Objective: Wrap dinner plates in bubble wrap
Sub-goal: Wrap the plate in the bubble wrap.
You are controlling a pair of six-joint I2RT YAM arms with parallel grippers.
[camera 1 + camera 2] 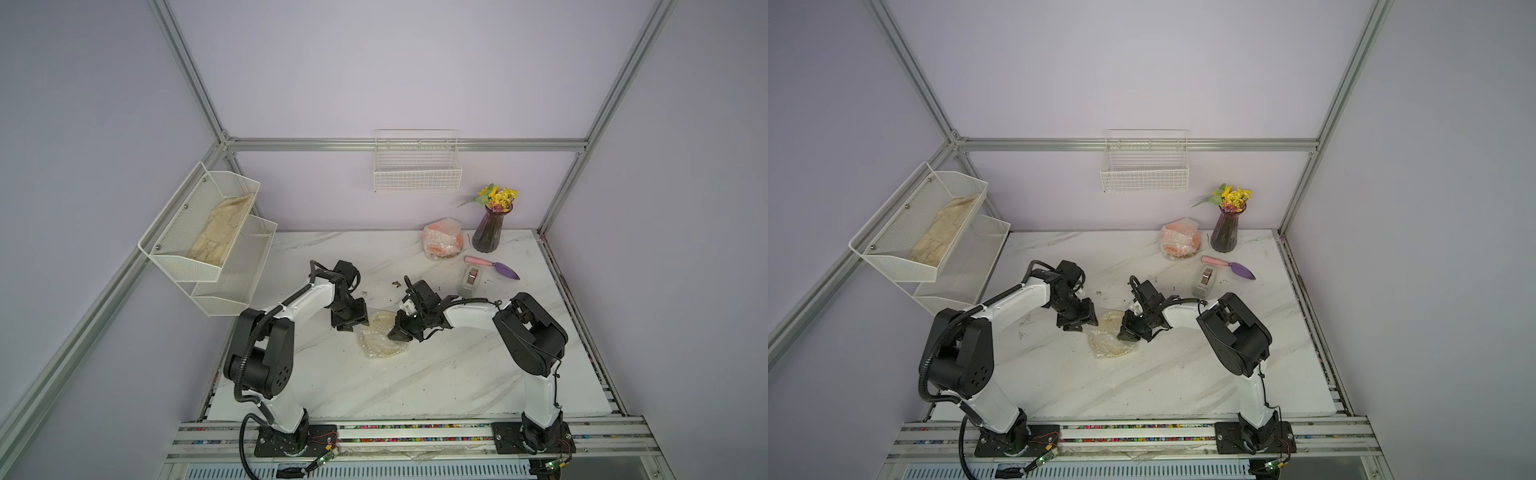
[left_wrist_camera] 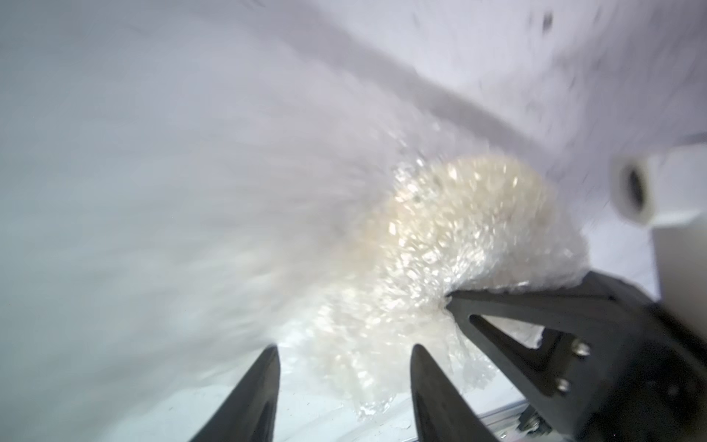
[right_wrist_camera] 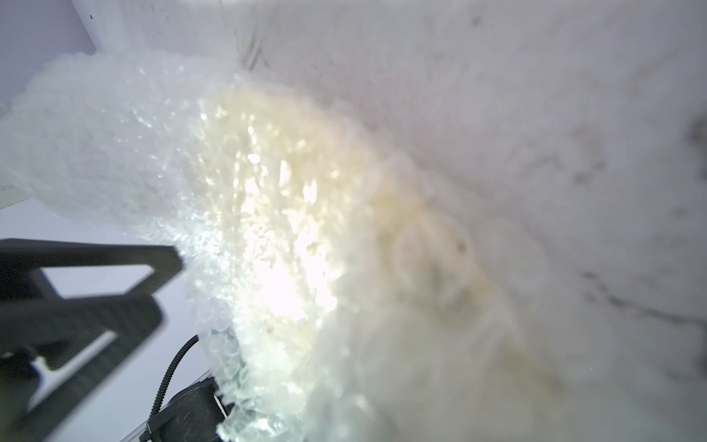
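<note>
Black left gripper [image 2: 345, 348], fingers spread wide, just beside clear crinkly bubble wrap [image 1: 376, 336] covering pale cream round plate [image 3: 432, 260] between the 2 grippers. Black right gripper [image 2: 454, 302] pinched shut on that wrap's edge. Farther right, at back, bright orange round plate [image 1: 443, 240], wrapped too.

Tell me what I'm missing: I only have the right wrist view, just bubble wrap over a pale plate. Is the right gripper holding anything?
Observer: Yes. The left wrist view shows the right gripper shut on a fold of the bubble wrap.
Operator: And the left one?
Observer: The left gripper is open, its jaws apart and clamping nothing.
Operator: Any other plate already wrapped?
Observer: In a top view, an orange plate sits wrapped beside the vase.
</note>
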